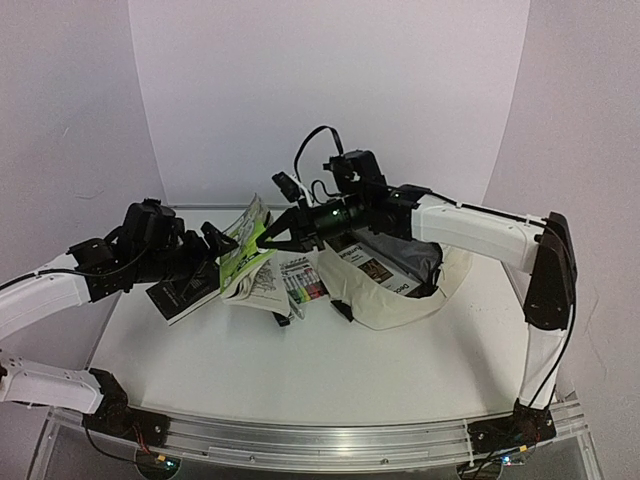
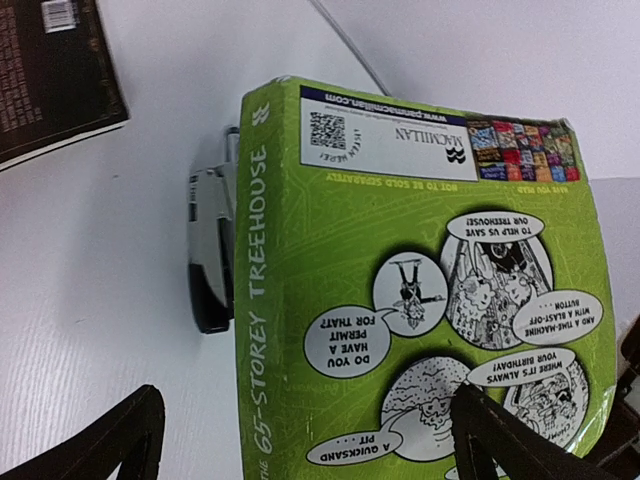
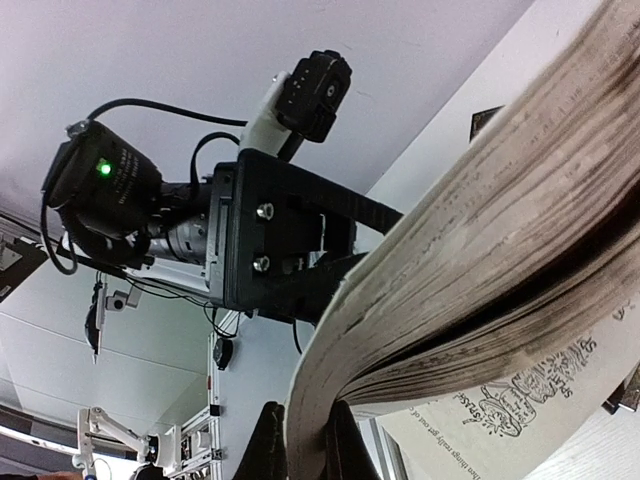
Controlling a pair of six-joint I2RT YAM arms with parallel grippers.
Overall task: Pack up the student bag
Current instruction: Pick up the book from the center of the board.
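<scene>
The student bag lies open at centre right, cream with a dark lining, and holds a light grey book. A green paperback, "65-Storey Treehouse", hangs tilted above the table left of the bag, its pages fanning open. My right gripper is shut on a sheaf of its pages; in the right wrist view the gripper pinches their edge. My left gripper is open beside the book. In the left wrist view the gripper straddles the spine side of the green cover.
A black book lies on the table under my left arm and shows at the top left of the left wrist view. A pack of coloured markers lies by the bag's mouth. A silver and black stapler lies behind the green book.
</scene>
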